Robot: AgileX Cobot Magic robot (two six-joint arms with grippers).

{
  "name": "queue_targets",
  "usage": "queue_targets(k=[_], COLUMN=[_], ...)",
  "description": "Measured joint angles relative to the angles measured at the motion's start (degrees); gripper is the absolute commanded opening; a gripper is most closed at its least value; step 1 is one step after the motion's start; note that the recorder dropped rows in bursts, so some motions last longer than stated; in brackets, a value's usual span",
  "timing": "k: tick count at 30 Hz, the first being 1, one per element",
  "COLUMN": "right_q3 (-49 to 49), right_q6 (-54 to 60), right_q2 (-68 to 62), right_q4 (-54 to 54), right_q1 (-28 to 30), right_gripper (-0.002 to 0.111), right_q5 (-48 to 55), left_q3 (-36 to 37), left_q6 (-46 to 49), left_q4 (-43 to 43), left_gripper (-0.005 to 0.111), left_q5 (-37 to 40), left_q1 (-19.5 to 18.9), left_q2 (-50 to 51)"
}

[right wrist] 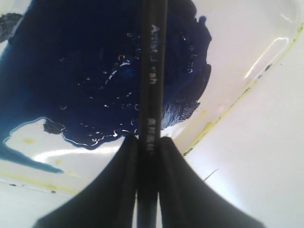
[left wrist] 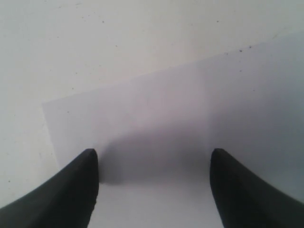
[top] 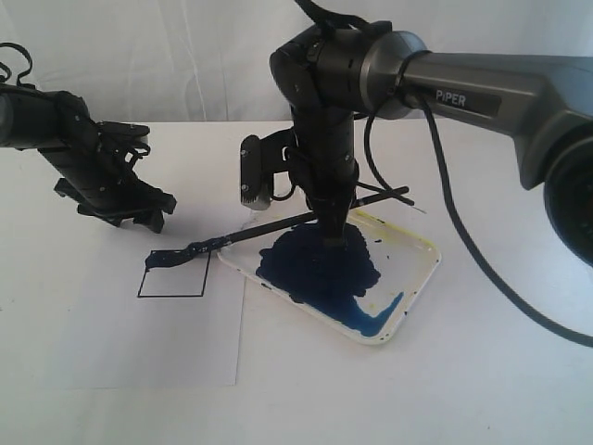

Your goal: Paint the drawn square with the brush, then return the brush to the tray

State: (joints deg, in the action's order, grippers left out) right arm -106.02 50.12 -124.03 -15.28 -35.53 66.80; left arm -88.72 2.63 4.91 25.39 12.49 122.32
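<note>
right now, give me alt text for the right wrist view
The right arm's black gripper is clamped on the long thin black paintbrush. Beneath it lies the shallow white tray with a glossy dark blue paint blotch and yellowish rim stains.

Right arm [top: 505,88]: grey casing marked "PIPER", black wrist housing, black cable [top: 451,213]. Left arm [top: 56,139]: black. Left pincer [left wrist: 153,152]: black tapered fingers [left wrist: 71,194].
</note>
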Motion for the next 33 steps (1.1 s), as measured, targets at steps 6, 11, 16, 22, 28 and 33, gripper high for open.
queue_targets(k=[6, 11, 16, 22, 28, 33], right_q3=[0.00, 0.00, 0.00, 0.00, 0.00, 0.00], right_q6=[1.04, 1.42, 1.42, 1.50, 1.80, 2.94], right_q2=[0.00, 0.00, 0.00, 0.11, 2.44, 2.55], right_q4=[-0.36, -1.59, -2.91, -3.05, -3.27, -4.83], right_q1=[0.00, 0.00, 0.00, 0.00, 0.00, -1.34], right_gripper=[0.000, 0.000, 0.000, 0.000, 0.000, 0.000], right_q5=[0.00, 0.04, 1.54, 1.54, 1.54, 0.53], left_q3=[0.00, 0.00, 0.00, 0.00, 0.00, 0.00], left_q6=[0.00, 0.00, 0.00, 0.00, 0.00, 0.00], left_q4=[0.00, 0.00, 0.00, 0.00, 0.00, 0.00], left_gripper=[0.070, 0.070, 0.070, 0.070, 0.070, 0.070], left_q5=[0.00, 0.00, 0.00, 0.00, 0.00, 0.00], left_q1=[0.00, 0.00, 0.00, 0.00, 0.00, 0.00], left_q2=[0.00, 0.00, 0.00, 0.00, 0.00, 0.00])
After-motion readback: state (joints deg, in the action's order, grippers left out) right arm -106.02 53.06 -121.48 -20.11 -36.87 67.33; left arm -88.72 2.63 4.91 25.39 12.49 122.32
